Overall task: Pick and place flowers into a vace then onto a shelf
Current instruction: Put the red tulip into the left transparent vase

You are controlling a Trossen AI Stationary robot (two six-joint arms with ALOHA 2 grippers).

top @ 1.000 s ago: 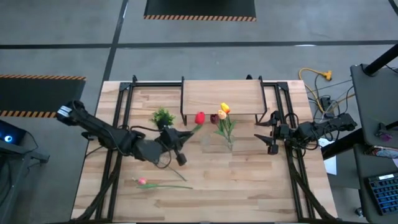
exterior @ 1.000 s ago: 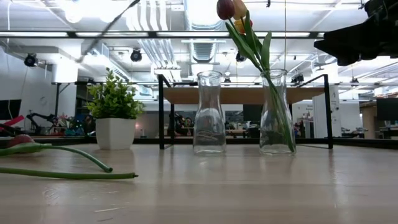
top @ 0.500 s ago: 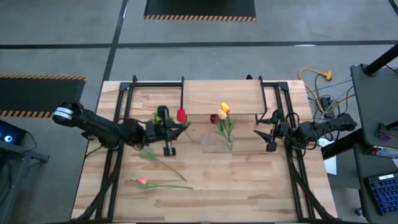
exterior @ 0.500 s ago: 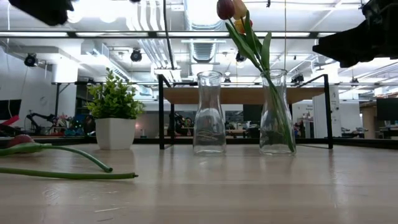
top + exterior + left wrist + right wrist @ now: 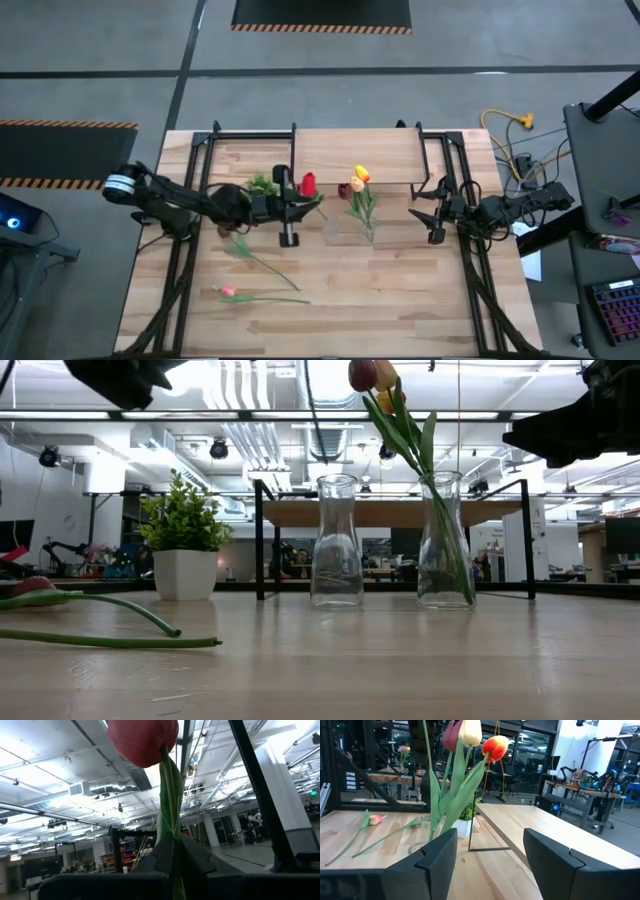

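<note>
The left end effector (image 5: 287, 205) is squeezing the stem of a red tulip (image 5: 308, 184), holding it up high, at nine o'clock from the empty vase (image 5: 336, 541). It should be keeping the stem straight down over the vase mouth. The right end effector (image 5: 432, 213) is waiting at three o'clock, fingers apart.

Dark jointed arms; left arm (image 5: 170, 200) white-banded; blocky black fingers (image 5: 440, 855).

Likely a robotics lab: exposed ceiling ducts (image 5: 320, 435), workbenches (image 5: 575, 795), hazard-striped floor mats (image 5: 65, 153)
</note>
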